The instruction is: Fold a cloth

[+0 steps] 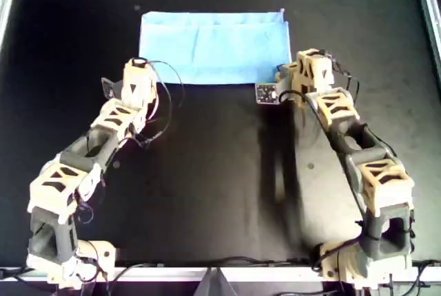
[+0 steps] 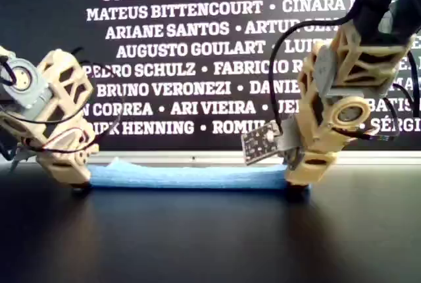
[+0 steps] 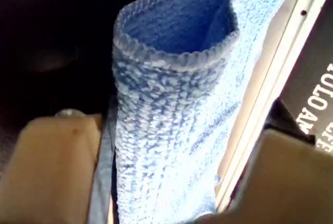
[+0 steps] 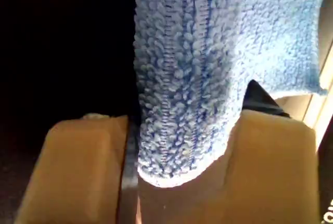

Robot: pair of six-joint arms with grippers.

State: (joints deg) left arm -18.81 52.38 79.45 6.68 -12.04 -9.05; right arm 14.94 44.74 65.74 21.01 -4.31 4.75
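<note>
The cloth [image 1: 214, 46] lies folded in a band at the 12 o'clock side of the black table [image 1: 220, 193], its long axis running from 9 to 3 o'clock in the overhead view. An arm stands at each near corner; I cannot tell which is which. My first gripper [image 3: 156, 182] and my second gripper [image 4: 177, 166] both pinch cloth edges. Toward 6 o'clock the table is free for pulling.
</note>
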